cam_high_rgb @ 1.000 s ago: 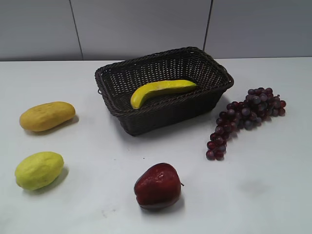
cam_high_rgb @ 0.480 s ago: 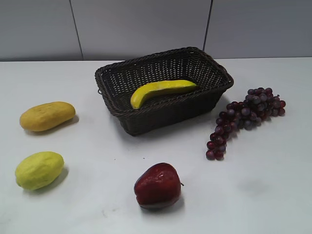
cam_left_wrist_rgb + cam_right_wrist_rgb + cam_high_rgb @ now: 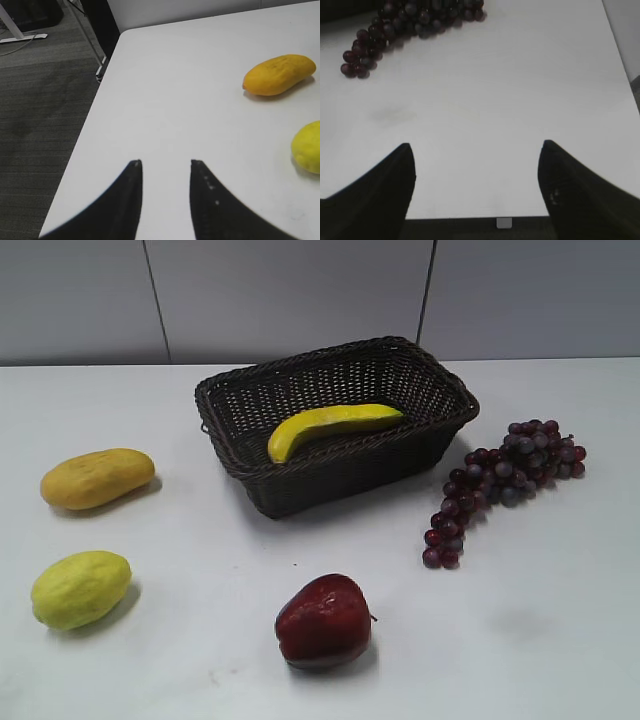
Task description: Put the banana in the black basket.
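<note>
Since the curved yellow banana already lies inside the dark woven wicker basket and both grippers, left and right, sit spread and empty, I'd say only a stray nudge could spoil it.

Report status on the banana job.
Left tool and right tool open, empty, over bare table. Banana lying inside black basket. Nothing in the way.
</note>
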You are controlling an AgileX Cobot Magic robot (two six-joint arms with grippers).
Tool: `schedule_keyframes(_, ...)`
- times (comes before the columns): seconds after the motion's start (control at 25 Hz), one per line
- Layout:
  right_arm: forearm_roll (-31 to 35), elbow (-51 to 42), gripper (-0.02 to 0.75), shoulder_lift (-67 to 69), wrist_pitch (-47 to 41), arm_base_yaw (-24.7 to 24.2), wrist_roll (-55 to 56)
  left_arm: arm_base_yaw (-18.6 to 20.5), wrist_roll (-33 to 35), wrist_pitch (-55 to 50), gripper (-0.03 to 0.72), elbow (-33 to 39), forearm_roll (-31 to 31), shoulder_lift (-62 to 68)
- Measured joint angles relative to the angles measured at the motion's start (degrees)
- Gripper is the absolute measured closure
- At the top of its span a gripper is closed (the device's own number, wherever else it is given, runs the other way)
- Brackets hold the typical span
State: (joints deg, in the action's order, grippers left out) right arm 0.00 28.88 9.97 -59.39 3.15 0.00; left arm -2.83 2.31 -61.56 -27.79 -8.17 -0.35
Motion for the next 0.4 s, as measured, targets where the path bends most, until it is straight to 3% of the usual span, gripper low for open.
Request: schedule_keyframes(0.4,0.0,0.0,0.158,-10.23,-0.26,0.0,0.0,0.0,0.0,0.0,0.448,0.0,0.0,0.0)
